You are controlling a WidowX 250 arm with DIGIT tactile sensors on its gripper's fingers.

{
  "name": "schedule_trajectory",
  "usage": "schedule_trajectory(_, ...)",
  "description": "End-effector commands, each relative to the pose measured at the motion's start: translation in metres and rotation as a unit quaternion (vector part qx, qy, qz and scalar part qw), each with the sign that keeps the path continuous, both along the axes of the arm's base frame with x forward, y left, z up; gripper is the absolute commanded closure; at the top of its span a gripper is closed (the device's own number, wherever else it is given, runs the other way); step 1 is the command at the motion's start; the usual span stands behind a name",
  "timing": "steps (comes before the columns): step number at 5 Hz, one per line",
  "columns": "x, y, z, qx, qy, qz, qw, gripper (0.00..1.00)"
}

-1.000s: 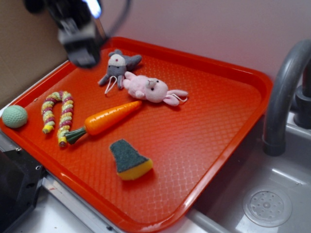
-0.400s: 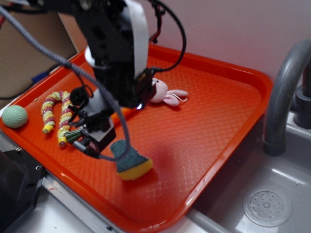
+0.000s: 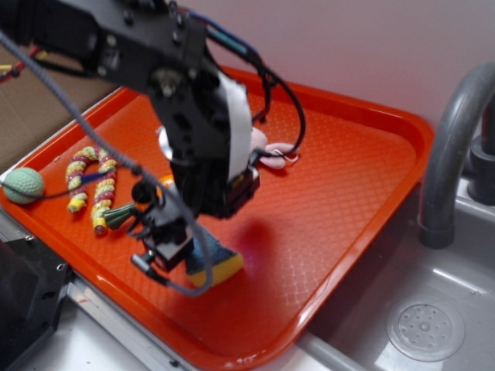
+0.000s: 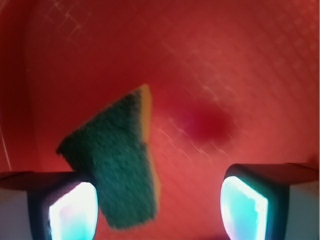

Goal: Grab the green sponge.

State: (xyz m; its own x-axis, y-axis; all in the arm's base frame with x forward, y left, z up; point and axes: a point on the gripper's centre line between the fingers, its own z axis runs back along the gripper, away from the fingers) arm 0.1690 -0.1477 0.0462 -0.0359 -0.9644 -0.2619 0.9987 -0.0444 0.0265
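since the earlier frame your arm has swung further over the green sponge (image 3: 215, 263), now covering part of it. from the exterior view, the sponge lies near the front edge of the red tray (image 3: 348, 201), with the jaws down at it; striped rope toy (image 3: 91, 185) and pale green ball (image 3: 23, 185) lie off left. from the wrist view, your jaws stand spread, the sponge (image 4: 117, 170) beside the left finger (image 4: 72, 212).

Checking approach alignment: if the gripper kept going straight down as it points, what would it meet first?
Probably the green sponge, off-centre toward one finger of the open gripper; otherwise the orange tray.
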Motion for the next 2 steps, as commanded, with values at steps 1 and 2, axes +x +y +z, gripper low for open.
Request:
schedule_trajectory(1, -0.0211, 0.0123, -0.0210, 0.010, 0.016, -0.018, 1.000, 0.00)
schedule_trajectory(2, -0.0168, 0.0147, -0.0273, 0.031, -0.002, 0.008, 0.999, 1.00)
